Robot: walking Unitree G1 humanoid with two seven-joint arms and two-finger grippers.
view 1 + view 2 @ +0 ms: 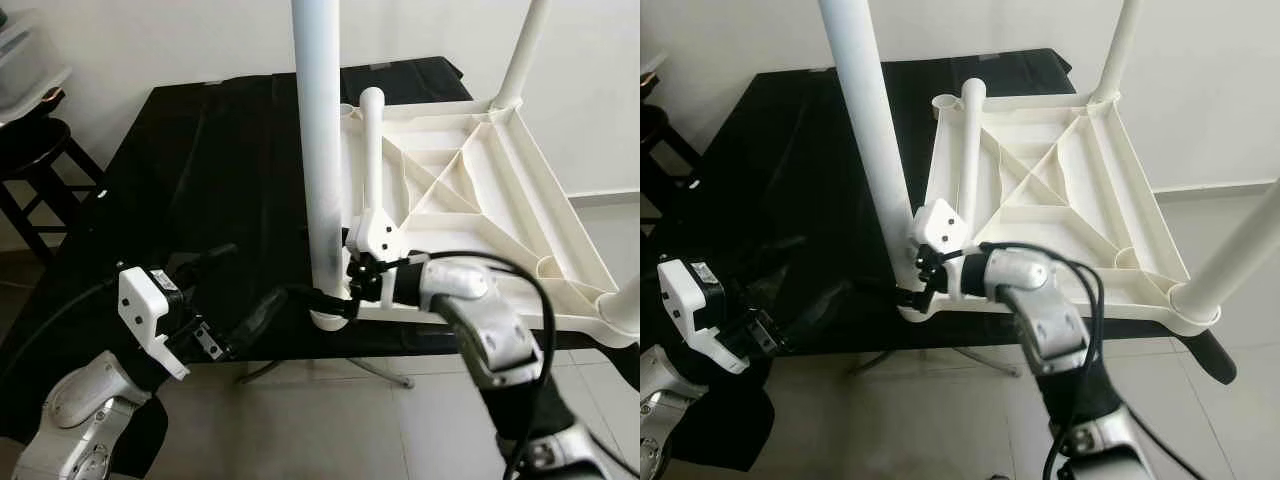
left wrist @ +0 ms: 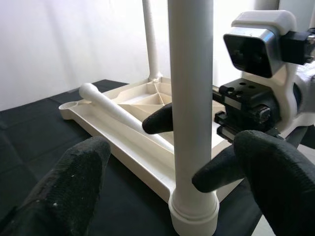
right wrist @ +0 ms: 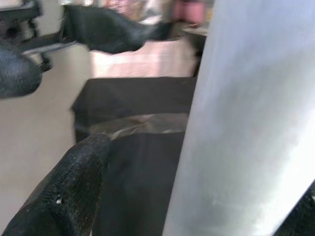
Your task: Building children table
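Black-draped counter (image 1: 200, 180) carries white plastic kids' tabletop (image 1: 470, 200), upside down, ribbed underside up. Three legs stand in corner sockets. Near-left leg (image 1: 320, 150) upright in its socket at counter's front edge. Fourth leg (image 1: 372, 150) lies loose inside tabletop, beside it. Dark stool (image 1: 35, 170) at far left, by wall. Right gripper (image 2: 182, 147) at base of near-left leg, jaws open around it w/ one finger each side. Left gripper (image 1: 260, 315) just beside same socket, jaws apart, not touching leg.

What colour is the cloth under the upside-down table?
Black. The cloth under the white table shows best in the left eye view.
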